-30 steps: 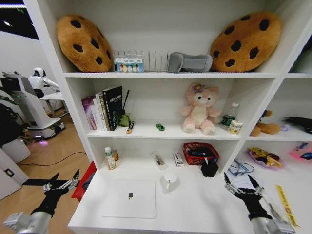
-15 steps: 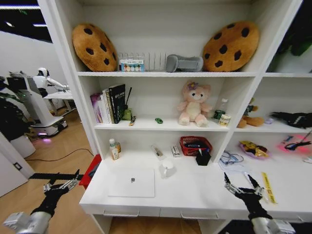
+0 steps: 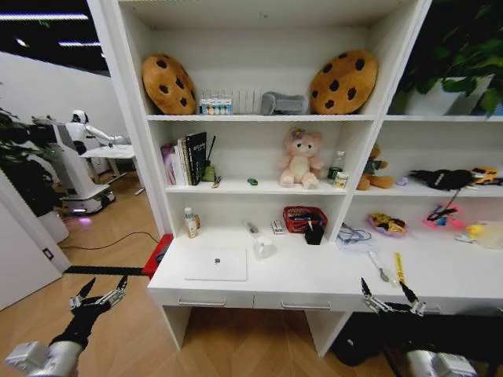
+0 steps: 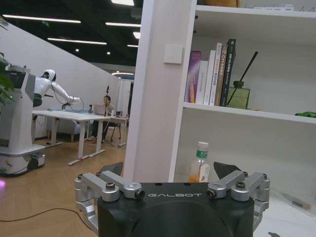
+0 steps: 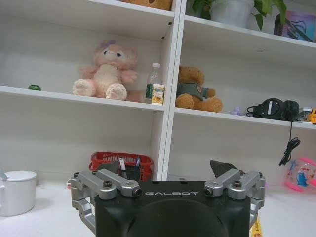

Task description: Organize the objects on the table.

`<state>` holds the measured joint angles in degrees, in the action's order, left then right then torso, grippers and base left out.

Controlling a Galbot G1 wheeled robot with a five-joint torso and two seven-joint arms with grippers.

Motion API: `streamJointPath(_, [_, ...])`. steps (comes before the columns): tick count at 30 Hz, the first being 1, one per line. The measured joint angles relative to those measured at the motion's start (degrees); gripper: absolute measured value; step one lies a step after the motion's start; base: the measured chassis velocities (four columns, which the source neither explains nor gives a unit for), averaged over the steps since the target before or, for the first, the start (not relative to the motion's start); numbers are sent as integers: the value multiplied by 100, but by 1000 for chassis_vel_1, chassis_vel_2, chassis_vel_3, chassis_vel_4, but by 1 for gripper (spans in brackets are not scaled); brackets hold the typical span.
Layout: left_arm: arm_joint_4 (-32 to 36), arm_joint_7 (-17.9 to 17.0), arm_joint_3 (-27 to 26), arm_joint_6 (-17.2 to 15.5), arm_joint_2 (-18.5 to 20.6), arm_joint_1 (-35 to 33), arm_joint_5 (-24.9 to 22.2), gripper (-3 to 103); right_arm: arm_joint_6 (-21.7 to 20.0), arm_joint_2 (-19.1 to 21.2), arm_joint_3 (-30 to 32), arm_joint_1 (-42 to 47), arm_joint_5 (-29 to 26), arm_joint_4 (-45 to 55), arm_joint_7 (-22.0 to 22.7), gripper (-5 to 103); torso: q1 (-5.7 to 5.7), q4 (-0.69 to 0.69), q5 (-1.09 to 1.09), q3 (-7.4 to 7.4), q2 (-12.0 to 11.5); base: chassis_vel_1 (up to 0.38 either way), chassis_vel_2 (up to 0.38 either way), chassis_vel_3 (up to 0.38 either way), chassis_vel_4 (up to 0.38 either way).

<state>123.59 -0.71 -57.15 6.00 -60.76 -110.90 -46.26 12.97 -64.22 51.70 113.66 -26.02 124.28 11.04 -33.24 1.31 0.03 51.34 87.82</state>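
Where pincer mounts: "GALBOT" (both)

white table, closed silver laptop, mug, red basket

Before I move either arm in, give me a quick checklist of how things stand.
1. Left tool open and empty: ok.
2. Right tool open and empty: ok.
3. Tools over the table: not ok; left hangs off its left end over the floor, right at its front edge.
4. Laptop closed, flat, nothing on it: ok.
5. Mug upright beside the laptop: ok.
6. Mug contents: cannot tell.
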Motion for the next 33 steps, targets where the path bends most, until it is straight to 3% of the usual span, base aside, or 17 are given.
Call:
streamJointPath(16, [0,-2,-1,0,-1,-2,0,100,0,0,0,1,0,0,0,100,4,-4,-5,-1,2,227,-229,-229,224])
streamJointPath(18, [0,-1,-1,0,-1,-2,0,100,0,0,0,4,0,0,1,100,7,1,-2,-4,6,148,-109,-141,89])
streamJointPath(33, [0,-1,0,0,0,0,0,100,0,0,0,0,0,0,0,100,1,-1,-3,0,-1,-2,-10,-8,7])
